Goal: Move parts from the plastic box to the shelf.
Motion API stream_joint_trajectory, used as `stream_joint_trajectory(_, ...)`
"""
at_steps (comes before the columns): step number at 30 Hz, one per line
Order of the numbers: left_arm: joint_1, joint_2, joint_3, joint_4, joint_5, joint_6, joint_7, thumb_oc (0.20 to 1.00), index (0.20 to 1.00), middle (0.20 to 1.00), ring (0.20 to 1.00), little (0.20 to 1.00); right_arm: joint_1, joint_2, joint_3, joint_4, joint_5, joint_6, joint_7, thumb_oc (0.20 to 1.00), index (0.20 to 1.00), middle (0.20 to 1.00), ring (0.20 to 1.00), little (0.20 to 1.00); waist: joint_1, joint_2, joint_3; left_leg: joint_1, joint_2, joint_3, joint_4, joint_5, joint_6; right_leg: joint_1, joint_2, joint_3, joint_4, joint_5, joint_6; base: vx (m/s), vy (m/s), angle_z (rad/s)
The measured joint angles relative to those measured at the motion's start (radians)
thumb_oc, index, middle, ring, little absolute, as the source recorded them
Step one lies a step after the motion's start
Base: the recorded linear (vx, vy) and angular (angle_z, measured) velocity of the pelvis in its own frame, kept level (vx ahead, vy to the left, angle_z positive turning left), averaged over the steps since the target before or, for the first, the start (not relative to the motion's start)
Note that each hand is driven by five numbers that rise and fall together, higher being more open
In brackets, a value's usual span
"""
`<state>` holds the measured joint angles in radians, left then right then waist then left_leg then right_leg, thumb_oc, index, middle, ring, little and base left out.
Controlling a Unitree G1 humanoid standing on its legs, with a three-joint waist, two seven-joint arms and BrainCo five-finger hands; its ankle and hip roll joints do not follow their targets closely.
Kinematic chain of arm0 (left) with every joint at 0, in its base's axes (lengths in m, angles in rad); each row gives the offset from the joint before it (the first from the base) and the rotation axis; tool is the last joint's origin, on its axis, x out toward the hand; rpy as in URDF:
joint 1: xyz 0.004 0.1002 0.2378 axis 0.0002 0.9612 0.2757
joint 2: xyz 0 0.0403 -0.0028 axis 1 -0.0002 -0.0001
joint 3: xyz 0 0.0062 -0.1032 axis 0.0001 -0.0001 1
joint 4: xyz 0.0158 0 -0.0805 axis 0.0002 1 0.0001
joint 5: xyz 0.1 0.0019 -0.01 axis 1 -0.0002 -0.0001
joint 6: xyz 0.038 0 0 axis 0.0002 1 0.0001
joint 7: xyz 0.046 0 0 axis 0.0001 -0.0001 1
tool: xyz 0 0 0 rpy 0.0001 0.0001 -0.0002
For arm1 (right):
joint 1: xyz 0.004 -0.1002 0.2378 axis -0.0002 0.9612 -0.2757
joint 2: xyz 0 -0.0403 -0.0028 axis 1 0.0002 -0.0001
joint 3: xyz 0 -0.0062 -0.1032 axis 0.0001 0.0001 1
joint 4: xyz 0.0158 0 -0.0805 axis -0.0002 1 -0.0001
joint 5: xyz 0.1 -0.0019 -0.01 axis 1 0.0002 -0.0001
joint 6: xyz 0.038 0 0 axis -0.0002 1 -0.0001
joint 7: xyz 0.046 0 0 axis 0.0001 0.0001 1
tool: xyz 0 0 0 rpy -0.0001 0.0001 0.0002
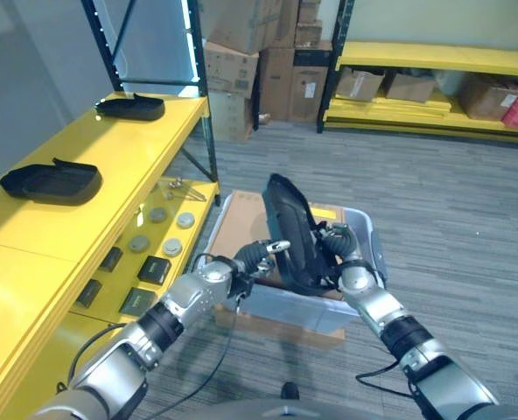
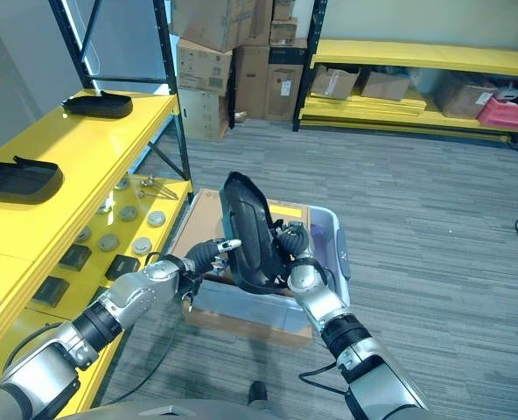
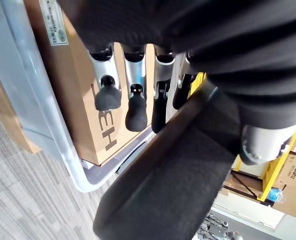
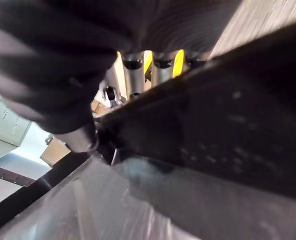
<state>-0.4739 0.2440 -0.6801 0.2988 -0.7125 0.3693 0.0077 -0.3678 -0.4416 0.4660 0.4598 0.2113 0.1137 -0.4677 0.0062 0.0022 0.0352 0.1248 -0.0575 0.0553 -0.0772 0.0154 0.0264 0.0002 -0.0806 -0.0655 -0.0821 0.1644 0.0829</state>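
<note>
Start on your left: the yellow shelf (image 1: pixel 84 219) runs along that side, with two black parts already lying flat on its top level, the nearer shelf part (image 1: pixel 51 182) and the far shelf part (image 1: pixel 130 107) well apart from it. Your left hand (image 1: pixel 261 254) is the one on the shelf side of the load; its fingers (image 3: pixel 136 110) reach forward fairly straight and stand open beside the black part (image 1: pixel 292 229), while the thumb lies apart on the part's near edge, so it steadies rather than wraps. The part stands nearly upright between your two hands, its long axis running up and slightly away from you, lifted above the plastic box (image 1: pixel 364 229) and the cardboard (image 1: pixel 241 223) inside. To its right, your right hand (image 1: pixel 338 254) grips the part's right long edge, fingers curled over one face and thumb on the other. The shelf top lies well to the left of both hands and somewhat higher, so the carry goes leftward, and the long axis will likely need laying down flat to match the two already there.
</note>
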Motion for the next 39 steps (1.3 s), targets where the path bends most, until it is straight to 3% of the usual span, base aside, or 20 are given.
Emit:
stream_joint_trajectory(1,0.000,0.000,0.000,0.000,0.006,-0.001,-0.001,0.790,0.790,0.790,0.790,0.790,0.000,0.000,0.000,0.000,0.001,0.000,0.000,0.200,0.200,0.200,0.200,0.200,0.000,0.000,0.000,0.000,0.000,0.000,0.000,0.000,0.000,0.000,0.000,0.000,0.000,0.000,0.000,0.00,0.000,0.00)
stream_joint_trajectory(2,0.000,0.000,-0.002,0.000,0.009,-0.007,-0.004,1.000,1.000,1.000,1.000,1.000,0.000,0.001,0.000,0.000,0.004,0.000,0.000,0.200,0.200,0.200,0.200,0.200,0.000,0.000,0.000,0.001,0.000,0.000,0.000,0.000,0.000,0.000,0.000,0.000,0.000,0.000,0.000,0.00,0.000,0.00)
stream_joint_trajectory(8,-0.002,-0.009,-0.027,-0.008,0.027,-0.019,-0.007,1.000,1.000,1.000,1.000,1.000,0.000,0.040,0.003,0.000,0.028,0.000,0.001,0.200,0.200,0.200,0.200,0.200,-0.005,0.000,0.000,0.002,0.000,0.000,0.000,0.000,0.000,0.000,0.000,0.000,0.000,0.000,0.000,0.00,0.000,0.00)
stream_joint_trajectory(27,-0.002,-0.007,-0.042,-0.013,0.080,-0.051,-0.007,1.000,1.000,1.000,1.000,1.000,-0.001,0.041,0.024,0.000,0.028,0.000,0.001,0.200,0.200,0.200,0.200,0.200,-0.004,0.000,0.000,0.000,0.000,0.000,0.000,0.000,0.000,0.001,0.000,0.000,0.000,0.000,0.000,0.00,0.000,0.00)
stream_joint_trajectory(28,-0.002,-0.007,-0.042,-0.014,0.089,-0.057,-0.009,0.551,0.551,0.551,0.551,0.551,-0.001,0.040,0.024,0.000,0.028,0.000,0.001,0.200,0.200,0.200,0.200,0.200,-0.004,0.000,0.000,0.001,0.000,0.000,0.000,0.000,0.000,0.001,0.000,0.000,0.000,0.000,0.000,0.00,0.000,0.00)
stream_joint_trajectory(29,-0.002,-0.005,-0.042,-0.016,0.100,-0.066,-0.016,0.200,0.200,0.200,0.200,0.200,-0.002,0.040,0.022,0.000,0.028,0.000,-0.001,0.200,0.200,0.200,0.200,0.200,-0.001,0.000,0.000,0.001,0.000,0.000,0.000,0.000,0.000,0.001,0.000,0.000,0.000,0.000,0.000,0.00,0.000,0.00)
stream_joint_trajectory(39,-0.002,0.011,-0.037,-0.051,0.109,-0.081,0.004,0.200,0.200,0.200,0.200,0.200,-0.026,0.022,0.022,0.022,0.028,-0.001,-0.002,0.200,0.200,0.200,0.200,0.200,-0.001,0.000,0.000,0.001,0.000,-0.002,0.000,0.000,0.000,0.001,0.000,-0.001,0.000,0.000,0.000,0.00,0.000,0.00)
